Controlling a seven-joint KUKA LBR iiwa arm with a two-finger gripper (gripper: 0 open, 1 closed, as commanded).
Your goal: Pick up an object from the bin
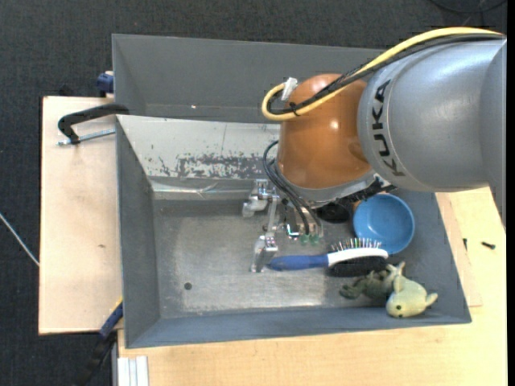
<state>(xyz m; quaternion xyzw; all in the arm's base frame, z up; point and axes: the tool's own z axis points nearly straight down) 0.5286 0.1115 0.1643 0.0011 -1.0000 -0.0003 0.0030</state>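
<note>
My gripper (pixel 260 233) hangs low over the middle of the bin floor, its two metal fingers spread apart and open, with nothing between them. A brush (pixel 326 260) with a blue handle and a white and black head lies to the right. The tip of its handle is right beside the nearer fingertip (pixel 261 259); whether they touch I cannot tell. A blue bowl (pixel 386 222) sits further right, partly hidden under the arm.
A small green and yellow plush animal (pixel 392 290) lies in the bin's front right corner, just beyond the brush head. The orange cover and grey arm hang over the right half of the bin. The left floor is bare metal.
</note>
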